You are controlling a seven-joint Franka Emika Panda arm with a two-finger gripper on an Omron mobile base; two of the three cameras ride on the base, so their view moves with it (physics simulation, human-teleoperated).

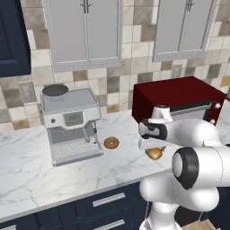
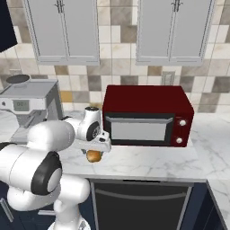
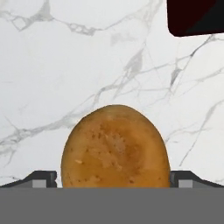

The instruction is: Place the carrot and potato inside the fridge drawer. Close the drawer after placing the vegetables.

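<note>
Fingers spread wide, 2 tips flanking potato, not yet pinching. Potato lies on marble table, between donut and red microwave. Advice: descend straight, keep potato centred between tips, squeeze across narrow axis, close gently; round skin may roll or slip.

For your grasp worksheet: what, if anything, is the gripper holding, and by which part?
Nothing is held: the gripper stands open astride the potato, one fingertip at each side.

One potato, one donut, one red microwave, one coffee machine, two pairs of grey wall cabinets
</note>
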